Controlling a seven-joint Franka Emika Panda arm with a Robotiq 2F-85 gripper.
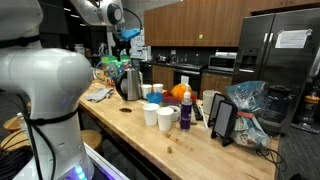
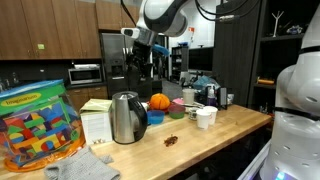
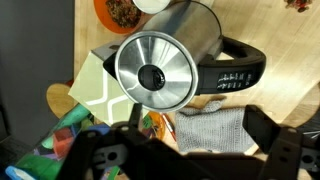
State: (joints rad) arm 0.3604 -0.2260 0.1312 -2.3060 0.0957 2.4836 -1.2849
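My gripper (image 1: 125, 38) (image 2: 140, 55) hangs high above the wooden counter, open and empty. In the wrist view its two dark fingers (image 3: 185, 150) stand wide apart. Straight below it is a steel kettle with a black handle (image 3: 160, 65), upright on the counter in both exterior views (image 1: 131, 82) (image 2: 126, 118). A grey knitted cloth (image 3: 210, 128) lies flat beside the kettle, between my fingers in the wrist view, and also shows in both exterior views (image 1: 98, 95) (image 2: 85, 165). I touch nothing.
White cups (image 1: 165, 118) (image 2: 205, 117), a pumpkin (image 1: 179, 93) (image 2: 159, 101) and a black stand (image 1: 223, 120) crowd the counter. A clear tub of coloured blocks (image 2: 35, 125) and a white-green box (image 2: 95, 122) (image 3: 100, 85) stand near the kettle. A bowl of food (image 3: 120, 12) sits beyond it.
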